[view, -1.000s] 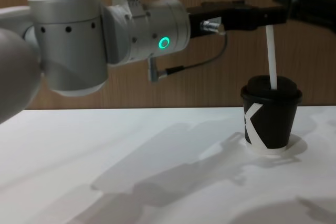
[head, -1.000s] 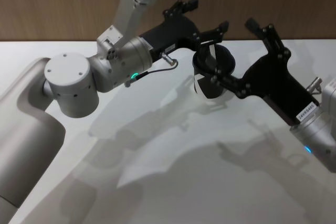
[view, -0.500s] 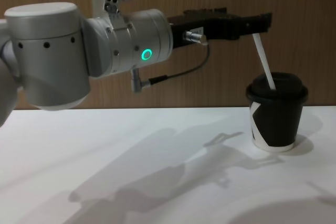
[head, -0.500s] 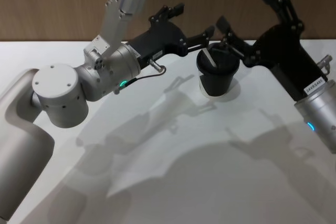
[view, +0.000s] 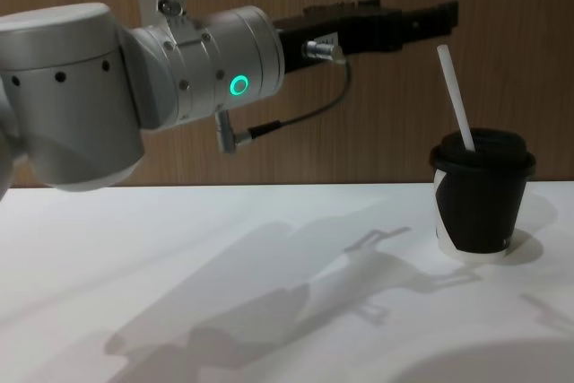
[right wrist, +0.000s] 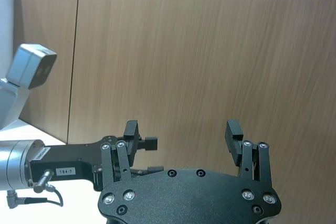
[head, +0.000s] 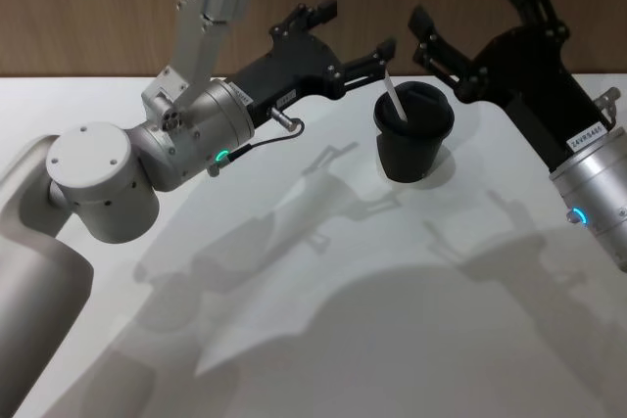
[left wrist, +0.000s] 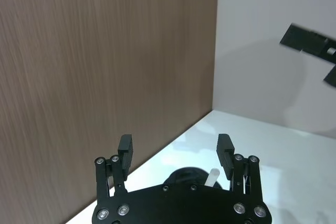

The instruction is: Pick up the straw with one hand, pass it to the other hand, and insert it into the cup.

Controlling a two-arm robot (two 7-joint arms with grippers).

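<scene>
White straw (view: pixel 456 98) ×1, tilted in cup (view: pixel 482 195) ×1 | left gripper (head: pixel 355 41), right gripper (head: pixel 460 19): both spread, empty

One cup (head: pixel 414 139) stands on the table (head: pixel 323 340), and one straw (head: pixel 393 97) rises from its lid. Two hands are present: the left hand (head: pixel 353 36) and the right hand (head: pixel 468 9), each with two fingers. No further loose items seem to lie on the table, as far as these angles reach.
</scene>
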